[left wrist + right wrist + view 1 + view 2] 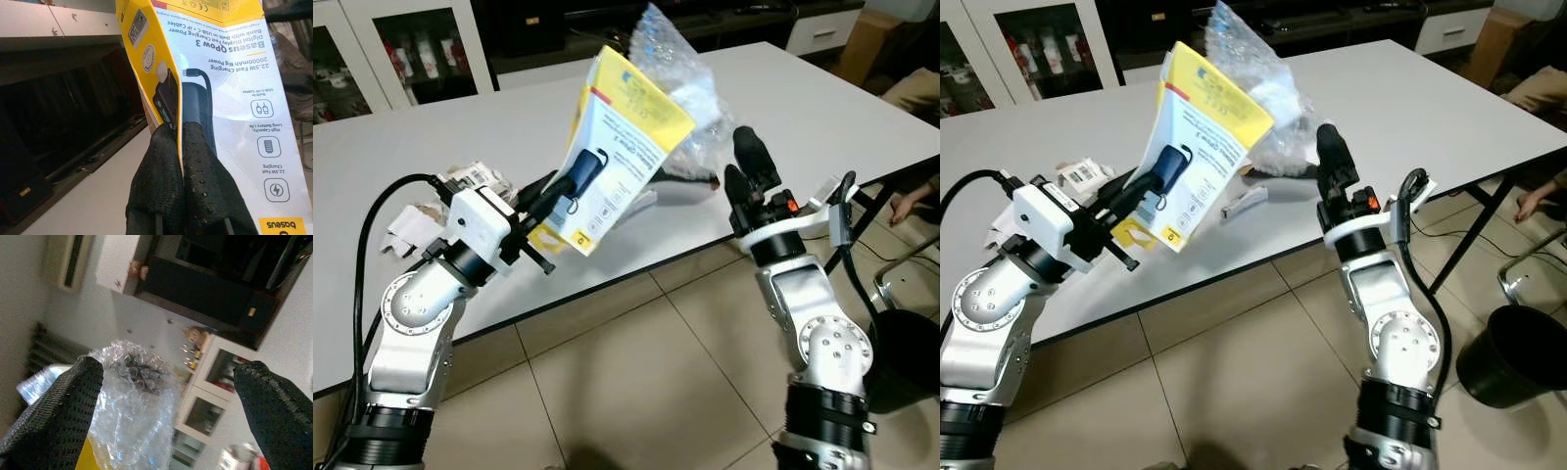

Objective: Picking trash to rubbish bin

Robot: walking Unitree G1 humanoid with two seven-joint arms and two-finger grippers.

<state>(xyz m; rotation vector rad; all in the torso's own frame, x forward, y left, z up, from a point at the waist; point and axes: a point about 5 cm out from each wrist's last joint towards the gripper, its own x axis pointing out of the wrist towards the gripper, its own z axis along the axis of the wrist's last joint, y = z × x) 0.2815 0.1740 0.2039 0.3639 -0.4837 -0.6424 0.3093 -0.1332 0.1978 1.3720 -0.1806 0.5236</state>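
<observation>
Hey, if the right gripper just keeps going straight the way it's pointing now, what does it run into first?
Most likely the crumpled bubble wrap. The right gripper has its jaws wide open, and the right wrist view shows the wrap directly ahead between them, beside the yellow box. Depth is hard to judge.

White table on beige tiled floor, glass-fronted cabinets behind.

Bin right of table, on floor.

A yellow-and-white box printed with a dark blue power bank, clear bubble wrap, black bin.
</observation>
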